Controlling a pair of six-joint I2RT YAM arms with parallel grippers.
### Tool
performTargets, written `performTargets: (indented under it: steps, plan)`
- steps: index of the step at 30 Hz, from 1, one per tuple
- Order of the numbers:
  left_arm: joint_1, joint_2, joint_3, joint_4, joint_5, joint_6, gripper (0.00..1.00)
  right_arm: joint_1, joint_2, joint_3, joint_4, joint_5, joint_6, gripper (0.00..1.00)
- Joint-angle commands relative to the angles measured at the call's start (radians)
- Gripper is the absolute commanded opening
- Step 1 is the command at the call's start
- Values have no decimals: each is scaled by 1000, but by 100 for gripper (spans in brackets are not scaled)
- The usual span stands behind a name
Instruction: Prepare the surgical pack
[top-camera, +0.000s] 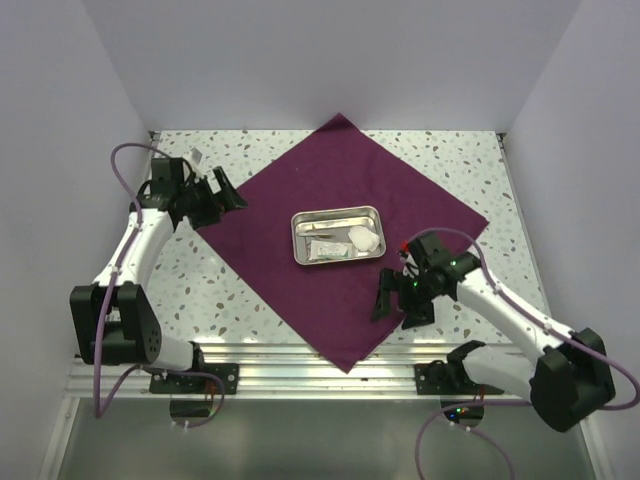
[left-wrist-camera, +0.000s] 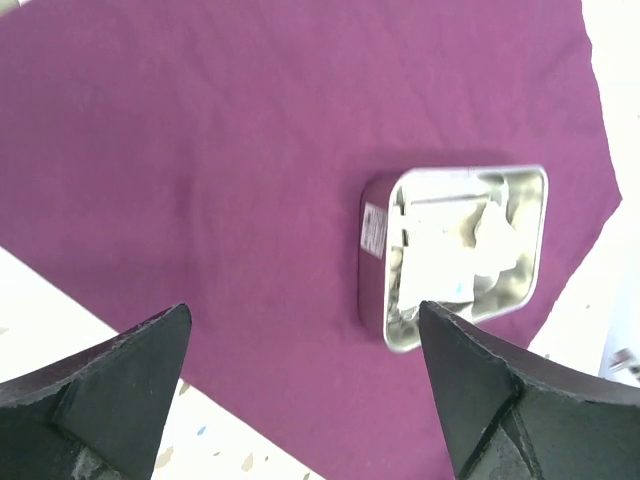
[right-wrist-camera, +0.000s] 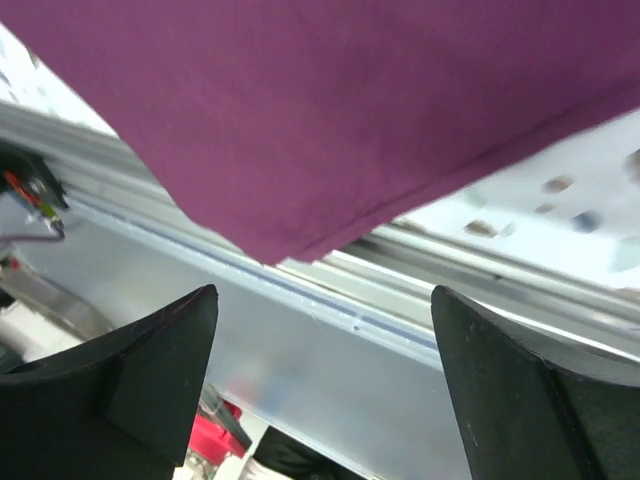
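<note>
Drape (top-camera: 270, 230) flat on speckled table (top-camera: 460, 160), steel tray (top-camera: 338, 211) at ctr, L pincer (top-camera: 228, 192) and R pincer (top-camera: 398, 310) both released.

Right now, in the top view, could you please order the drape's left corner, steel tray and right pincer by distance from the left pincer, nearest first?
1. Drape's left corner, beside the left pincer.
2. Steel tray, mid-drape.
3. Right pincer, at the drape's near-right edge.
</note>
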Motion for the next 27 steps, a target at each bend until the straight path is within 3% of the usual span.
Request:
performTargets:
  steps: [1,6,12,17,23,27]
  plan:
    - [-18,-75,-45,34,-5,-3,100,70,-109,-114,179,-61,210,90]
    - [-31,-147,-101,29,19,29,100,208,-177,-276,279,-31,361,82]
    - [-38,-158,-203,101,162,-17,100,383,-174,-321,429,100,609,80]
    - [-109,-146,-191,77,118,-32,100,507,-73,-278,502,216,774,79]
    - [-136,-126,-160,34,77,-8,100,570,-51,-237,428,322,861,75]
    - [-144,-116,-142,22,53,-18,100,573,-104,-306,500,330,936,73]
